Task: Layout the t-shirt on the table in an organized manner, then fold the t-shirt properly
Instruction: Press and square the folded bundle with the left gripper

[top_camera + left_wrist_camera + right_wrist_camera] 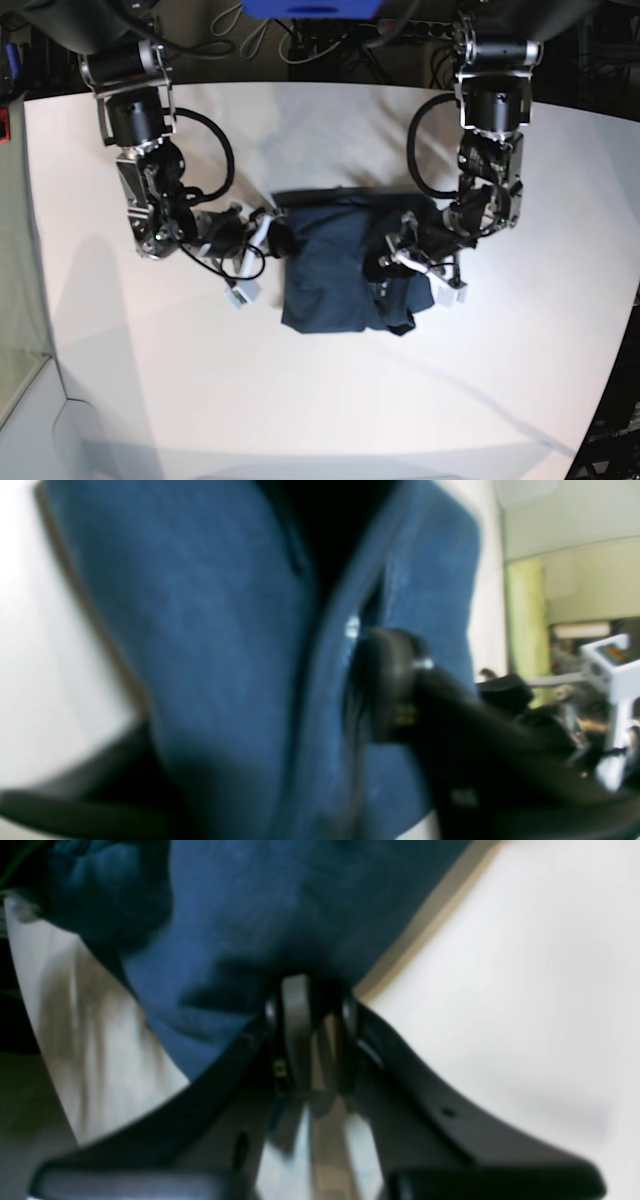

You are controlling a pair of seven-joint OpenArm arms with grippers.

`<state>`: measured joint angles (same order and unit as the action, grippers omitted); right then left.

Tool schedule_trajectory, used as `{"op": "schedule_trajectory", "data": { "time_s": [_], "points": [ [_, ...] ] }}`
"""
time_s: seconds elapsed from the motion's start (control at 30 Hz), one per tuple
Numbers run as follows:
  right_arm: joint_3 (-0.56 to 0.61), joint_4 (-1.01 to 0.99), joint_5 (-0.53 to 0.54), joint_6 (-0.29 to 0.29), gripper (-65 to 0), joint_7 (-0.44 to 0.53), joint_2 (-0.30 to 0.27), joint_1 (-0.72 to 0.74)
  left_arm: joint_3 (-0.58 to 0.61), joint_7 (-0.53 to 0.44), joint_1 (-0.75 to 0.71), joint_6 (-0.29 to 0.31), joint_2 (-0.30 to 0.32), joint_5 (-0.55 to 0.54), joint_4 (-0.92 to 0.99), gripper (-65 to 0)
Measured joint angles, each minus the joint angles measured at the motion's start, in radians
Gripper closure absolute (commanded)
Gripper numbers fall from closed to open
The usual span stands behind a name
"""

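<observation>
The navy t-shirt (335, 265) lies as a roughly squared, folded bundle in the middle of the white table (150, 380). My right gripper (281, 238) is at the shirt's left edge. Close up, the right gripper (310, 997) has its fingers nearly together, pinching the edge of the t-shirt (260, 905). My left gripper (392, 262) rests on the shirt's right part. In the blurred left wrist view, the left gripper (260, 690) has its fingers partly apart, and a fold of the t-shirt (215, 630) lies between them, with one fingertip (387, 680) against the cloth.
Cables and a power strip (300, 40) run along the table's far edge. White tabletop (525, 990) surrounds the shirt on all sides. My right gripper's white camera mount and room clutter show past the shirt in the left wrist view.
</observation>
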<state>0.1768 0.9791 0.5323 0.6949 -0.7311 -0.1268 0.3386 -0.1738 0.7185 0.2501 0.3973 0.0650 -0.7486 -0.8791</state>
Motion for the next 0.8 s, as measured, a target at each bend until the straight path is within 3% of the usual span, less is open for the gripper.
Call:
{"op": "schedule_trajectory", "data": {
  "time_s": [0.13, 0.27, 0.43, 0.6, 0.8],
  "points": [
    [-0.002, 0.001, 0.016, 0.005, -6.9, 0.000, -0.036, -0.002, 0.007, 0.007, 0.002, -0.003, 0.011, -0.010, 0.000, -0.6],
    [-0.023, 0.096, -0.005, 0.004, -6.9, -0.031, -0.084, -0.041, 0.013, 0.037, 0.013, -0.009, 0.019, -0.007, 0.003, -0.1],
    [-0.168, 0.283, -0.026, 0.003, -6.9, -0.148, -0.165, -0.117, 0.027, 0.050, 0.042, 0.004, 0.022, 0.080, 0.019, -0.1],
    [-0.369, 0.461, -0.016, 0.000, -6.9, -0.167, -0.279, -0.219, 0.249, 0.025, 0.134, 0.015, 0.082, 0.273, 0.014, -0.1],
    [-0.575, 0.604, -0.019, 0.000, -6.9, -0.182, -0.322, -0.435, 0.662, -0.058, 0.267, -0.035, 0.121, 0.561, 0.008, -0.1]
  ]
}}
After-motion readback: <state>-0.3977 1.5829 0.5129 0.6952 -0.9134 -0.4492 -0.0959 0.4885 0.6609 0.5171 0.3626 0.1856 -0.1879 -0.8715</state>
